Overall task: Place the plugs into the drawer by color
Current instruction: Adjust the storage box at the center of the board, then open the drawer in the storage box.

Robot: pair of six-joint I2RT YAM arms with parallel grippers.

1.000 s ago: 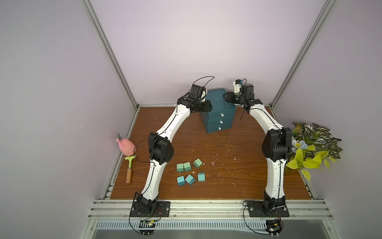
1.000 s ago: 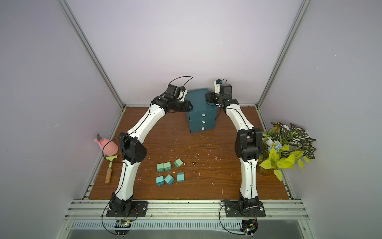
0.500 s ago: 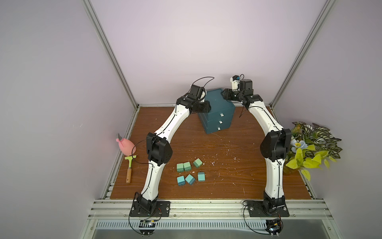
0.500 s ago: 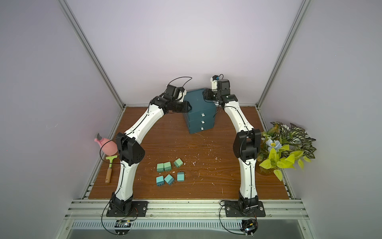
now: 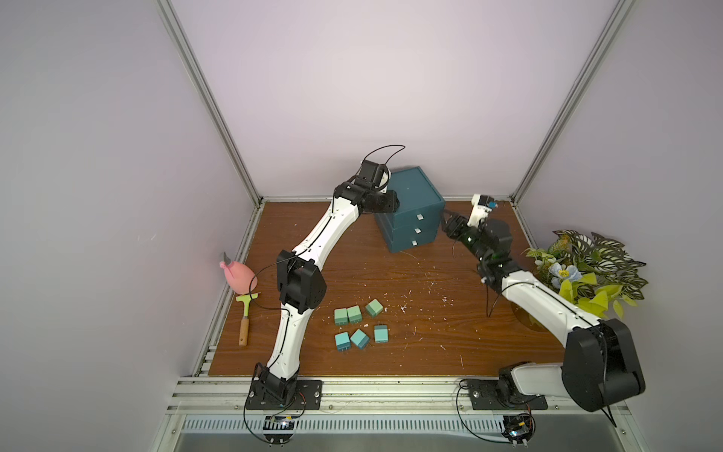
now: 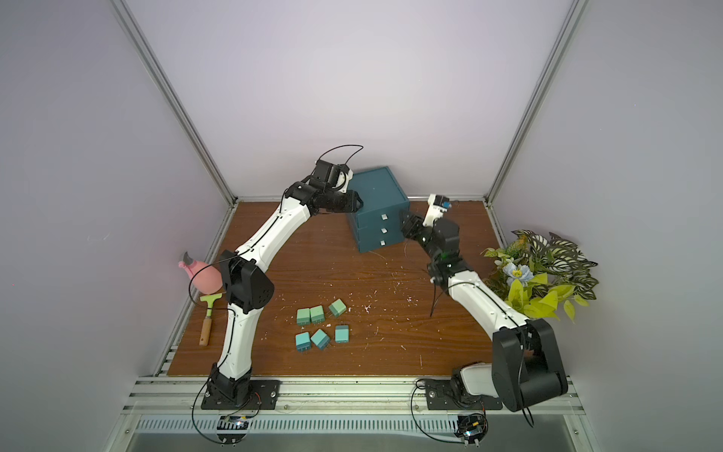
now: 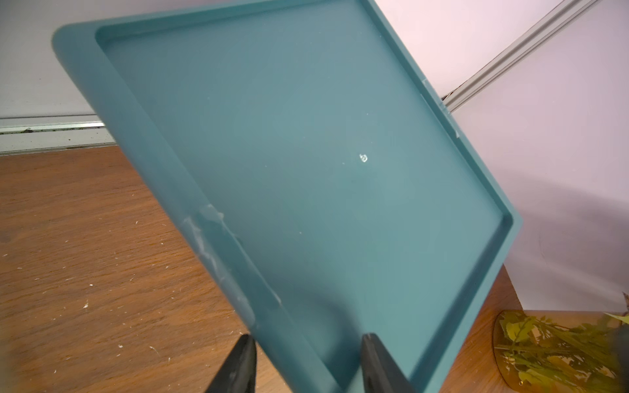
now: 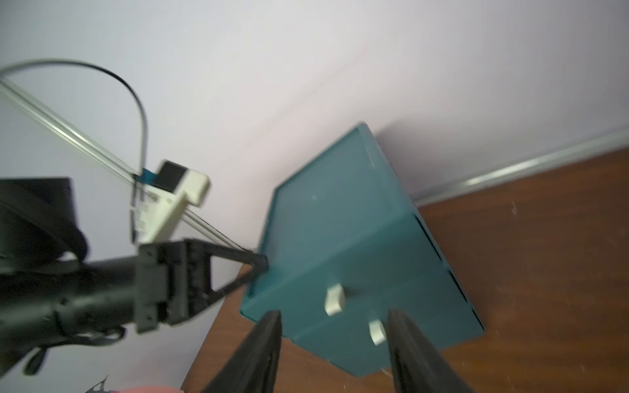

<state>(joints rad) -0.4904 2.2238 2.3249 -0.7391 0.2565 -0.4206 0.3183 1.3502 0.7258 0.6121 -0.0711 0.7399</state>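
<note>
- left fingers clamped on drawer chest top rim
- right fingers apart, empty, by white tab handles
- chest likely light, slick plastic: pinch a tab

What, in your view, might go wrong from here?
The left gripper pinches only the chest's top rim, so the chest may tip or slide under a pull. The right gripper, open, faces two small tab handles; it might grab the wrong one or slip.
</note>
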